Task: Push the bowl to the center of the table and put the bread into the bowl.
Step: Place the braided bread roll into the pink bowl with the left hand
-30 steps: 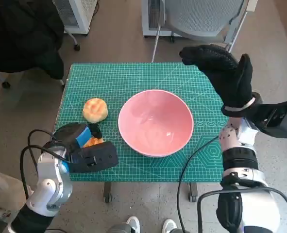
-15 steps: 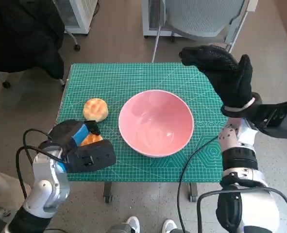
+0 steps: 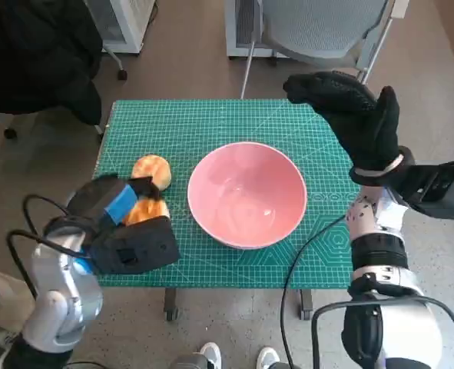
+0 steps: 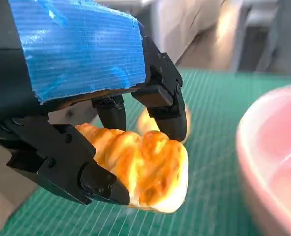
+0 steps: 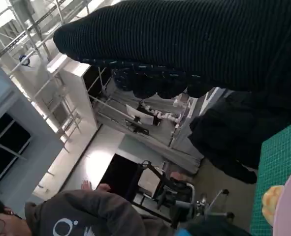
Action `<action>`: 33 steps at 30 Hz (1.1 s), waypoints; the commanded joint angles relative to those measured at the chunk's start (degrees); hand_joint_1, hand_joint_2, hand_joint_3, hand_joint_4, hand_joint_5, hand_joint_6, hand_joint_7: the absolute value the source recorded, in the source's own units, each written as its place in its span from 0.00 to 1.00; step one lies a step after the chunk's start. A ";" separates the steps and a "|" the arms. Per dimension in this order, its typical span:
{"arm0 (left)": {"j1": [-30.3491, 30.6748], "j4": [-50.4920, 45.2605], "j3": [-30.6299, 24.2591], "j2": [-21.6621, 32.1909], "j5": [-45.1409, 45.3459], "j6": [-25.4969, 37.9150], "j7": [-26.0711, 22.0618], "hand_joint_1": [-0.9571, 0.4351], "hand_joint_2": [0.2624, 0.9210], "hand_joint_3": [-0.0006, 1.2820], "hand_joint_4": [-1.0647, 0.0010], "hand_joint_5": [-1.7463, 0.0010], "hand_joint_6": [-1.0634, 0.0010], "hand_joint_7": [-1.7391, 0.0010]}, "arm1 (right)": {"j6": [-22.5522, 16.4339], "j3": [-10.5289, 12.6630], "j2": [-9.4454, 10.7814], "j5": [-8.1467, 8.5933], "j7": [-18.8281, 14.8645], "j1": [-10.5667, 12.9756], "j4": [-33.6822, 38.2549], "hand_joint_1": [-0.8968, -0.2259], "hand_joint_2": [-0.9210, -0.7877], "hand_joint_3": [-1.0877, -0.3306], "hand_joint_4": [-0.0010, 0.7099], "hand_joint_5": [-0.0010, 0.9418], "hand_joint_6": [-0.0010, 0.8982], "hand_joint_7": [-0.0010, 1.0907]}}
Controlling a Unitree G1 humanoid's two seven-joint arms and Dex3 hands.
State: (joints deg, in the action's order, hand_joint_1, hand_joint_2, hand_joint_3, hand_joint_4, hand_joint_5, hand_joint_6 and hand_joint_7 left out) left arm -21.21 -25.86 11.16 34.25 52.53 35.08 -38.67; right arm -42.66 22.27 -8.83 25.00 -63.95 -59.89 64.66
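A pink bowl (image 3: 246,193) stands near the middle of the green cutting mat (image 3: 211,123). My left hand (image 3: 117,207) grips a golden croissant-like bread (image 3: 147,211) just left of the bowl; in the left wrist view the bread (image 4: 145,172) sits between the black fingers (image 4: 167,115), lifted a little off the mat. A second round bun (image 3: 152,168) lies on the mat just beyond it, also seen as the bun (image 4: 145,120) behind the fingers. My right hand (image 3: 357,115) hovers raised above the mat's right edge, holding nothing, its fingers spread.
A grey chair (image 3: 311,31) stands behind the table, dark clothing (image 3: 34,54) at the back left. A person (image 5: 71,216) shows in the right wrist view. The bowl rim (image 4: 263,162) lies close beside the held bread.
My left hand has risen and moved slightly toward the back with the bread in it. The bowl, the bun and my right hand have stayed put.
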 commanded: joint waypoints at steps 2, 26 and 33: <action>-5.15 -3.72 -1.46 0.52 -0.48 -1.32 -2.08 0.69 0.75 0.27 0.38 0.19 0.30 0.48 | 0.56 -0.01 0.06 0.31 -0.37 1.17 0.20 0.27 0.00 0.40 0.27 0.00 0.29 0.00; -24.61 11.56 9.37 -12.57 2.89 -7.86 3.83 0.69 0.80 0.30 0.48 0.20 0.43 0.32 | 0.02 0.07 -0.10 0.67 -0.98 2.11 -1.08 0.28 0.00 0.40 0.28 0.00 0.30 0.00; -30.86 20.72 13.24 -17.04 4.31 -6.88 1.77 0.84 0.72 0.51 0.62 0.08 0.58 0.58 | 0.10 -0.15 -0.62 0.86 -0.99 2.31 -1.88 0.28 0.00 0.39 0.27 0.00 0.29 0.00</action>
State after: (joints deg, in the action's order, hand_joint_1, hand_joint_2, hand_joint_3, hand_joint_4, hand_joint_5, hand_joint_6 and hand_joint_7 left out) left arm -48.43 -8.27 23.06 18.45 56.15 28.66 -36.41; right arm -42.70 22.25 -8.88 25.72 -64.51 -59.15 63.13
